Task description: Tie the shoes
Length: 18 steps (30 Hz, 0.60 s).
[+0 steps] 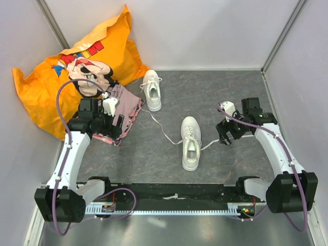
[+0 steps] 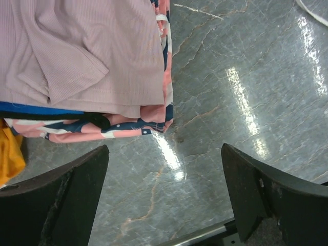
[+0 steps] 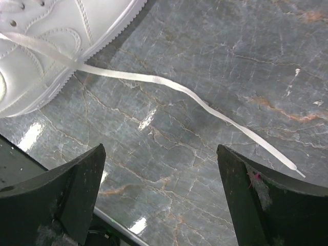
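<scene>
Near shoe [image 1: 190,143]: white sneaker at mid-table, laces untied; its long axis runs away from the arm bases, heel opening toward them.
Far shoe [image 1: 152,89]: matching sneaker farther back and left, beside a folded garment [image 2: 87,56].
Right lace [image 3: 179,89]: flat strip lying slack on the table [image 3: 230,41], running from the near shoe's side out to the right.
Right tool [image 3: 160,154]: released, jaws spread wide, empty, just right of the near shoe; the lace crosses just ahead of its gap.
Left tool [image 2: 164,151]: released, empty, over the garment's edge, apart from the near shoe.
Key relation: the right arm looks nearer; the near shoe lies to its left.
</scene>
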Tool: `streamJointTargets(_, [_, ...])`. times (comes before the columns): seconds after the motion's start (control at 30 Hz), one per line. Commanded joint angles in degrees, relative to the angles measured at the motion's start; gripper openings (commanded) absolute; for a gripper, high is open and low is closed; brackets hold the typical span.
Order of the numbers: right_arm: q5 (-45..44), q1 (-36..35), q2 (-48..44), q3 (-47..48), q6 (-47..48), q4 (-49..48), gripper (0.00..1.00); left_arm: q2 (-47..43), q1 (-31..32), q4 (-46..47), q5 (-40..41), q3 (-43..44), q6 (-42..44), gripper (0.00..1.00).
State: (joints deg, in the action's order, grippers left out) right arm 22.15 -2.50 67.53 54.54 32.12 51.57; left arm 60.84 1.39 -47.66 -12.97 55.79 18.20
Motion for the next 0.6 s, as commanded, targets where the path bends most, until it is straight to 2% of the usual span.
streamJointTargets(0.0, [0.4,0.1,1.8,2.5,3.0,2.7,0.98,1.6,1.2,1.6,-0.8,4.4,8.4,0.98])
streamJointTargets(0.1, [-0.1,0.0,2.2,1.9,4.1,3.5,0.98,5.0,2.8,0.8,-1.6,8.1,14.5,0.98])
streamJointTargets(0.17, [0.3,0.0,1.9,2.1,4.4,3.9,0.98,7.4,3.4,-1.6,-6.8,9.4,22.2,0.98])
streamJointTargets(0.23, [0.4,0.0,2.1,2.5,5.1,4.6,0.98,9.6,5.2,-2.2,-10.5,10.8,26.2,0.98])
streamJointTargets(0.43, [-0.9,0.5,4.0,2.5,6.3,5.6,0.98,16.2,13.4,-1.0,-11.9,12.9,38.9,0.97])
streamJointTargets(0.57, [-1.1,0.8,5.3,2.8,6.7,6.2,0.98,24.3,15.6,-0.5,-13.3,15.6,45.5,0.91])
